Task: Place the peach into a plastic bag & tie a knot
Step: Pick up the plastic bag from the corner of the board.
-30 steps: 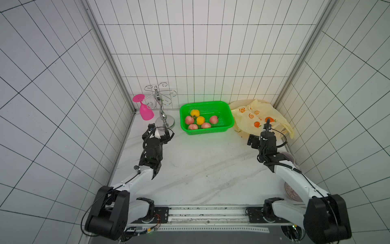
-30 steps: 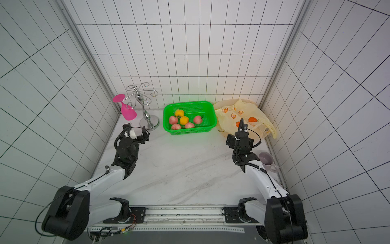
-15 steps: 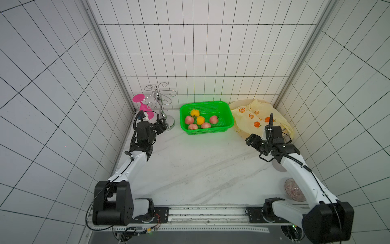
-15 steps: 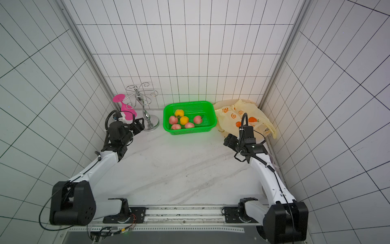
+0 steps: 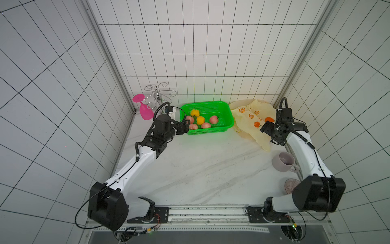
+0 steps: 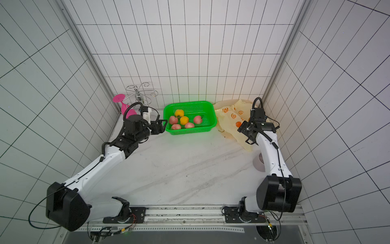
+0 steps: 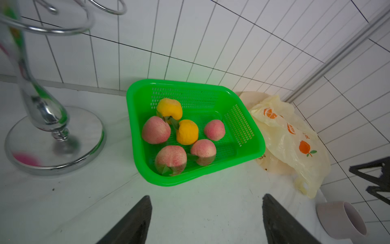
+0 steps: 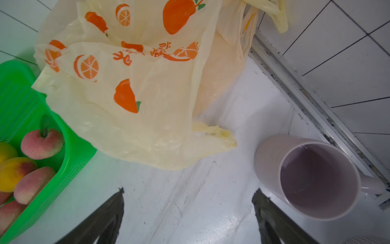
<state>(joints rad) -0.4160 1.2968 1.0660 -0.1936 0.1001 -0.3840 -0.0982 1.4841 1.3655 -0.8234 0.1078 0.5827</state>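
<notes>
We see four pink peaches (image 7: 156,130) lying with two yellow peaches (image 7: 187,132) in the green basket (image 7: 200,176). The orange-printed plastic bag (image 8: 147,118) lies crumpled against the basket's right-arm side. Our left hand (image 7: 206,196) hovers at the basket's opposite side, spread wide and empty. Our right hand (image 8: 190,190), likewise wide and empty, hangs beyond the bag from the basket, near a lilac mug (image 8: 270,160) on the bench (image 8: 211,200).

In a top view, the right arm (image 6: 269,152) hides most of the pale mug (image 6: 257,164) by the right wall. In a top view, the arm's near joint covers part of a ribbed dish (image 5: 289,186). The left wrist view cuts off the blurred chrome stand (image 7: 42,118). The right wrist view cuts off the green basket (image 8: 71,160) and the plastic bag (image 8: 147,126), whose small print is unreadable.
</notes>
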